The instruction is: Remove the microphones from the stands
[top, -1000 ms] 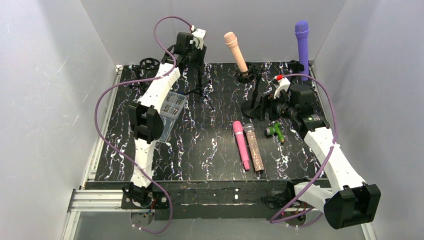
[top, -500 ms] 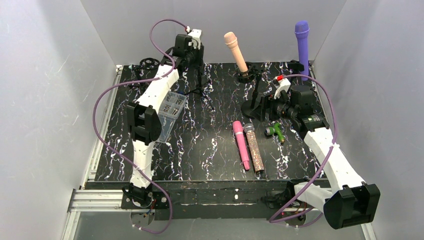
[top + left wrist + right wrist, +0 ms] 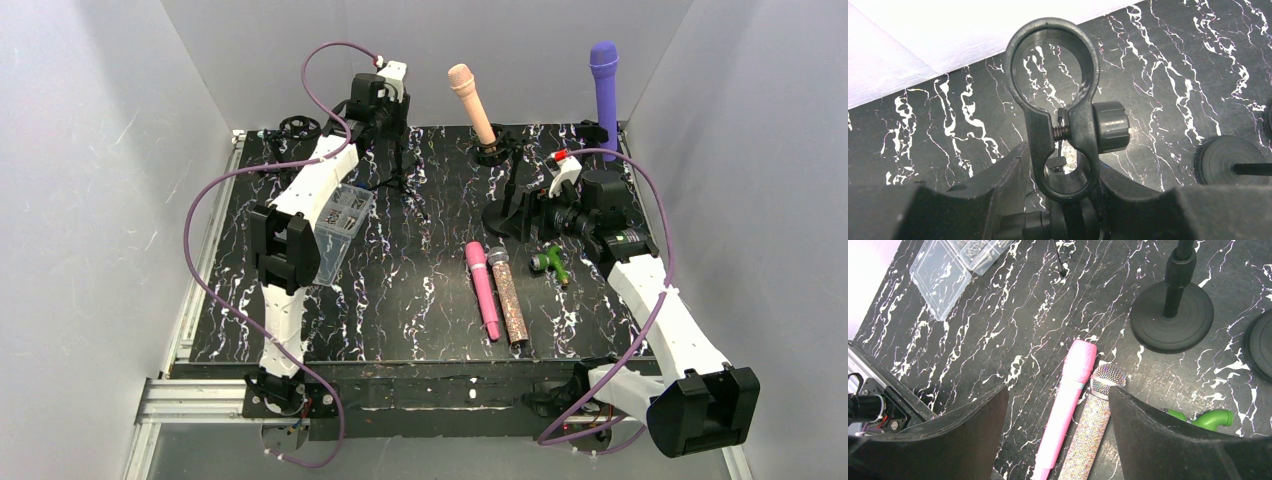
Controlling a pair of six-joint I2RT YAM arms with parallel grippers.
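White walls enclose a black marbled table (image 3: 400, 300). At its back a peach microphone (image 3: 471, 102) leans in its stand (image 3: 491, 152); a purple microphone (image 3: 604, 88) stands upright far right. The left gripper (image 3: 1063, 167) pinches an empty mic clip (image 3: 1082, 131). The right gripper (image 3: 1058, 390) hangs spread wide above the pink microphone (image 3: 1065, 405) and the glitter microphone (image 3: 1093, 425), which lie side by side.

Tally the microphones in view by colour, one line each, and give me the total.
Peach microphone: 1
Purple microphone: 1
Pink microphone: 1
Glittery microphone: 1
Total: 4
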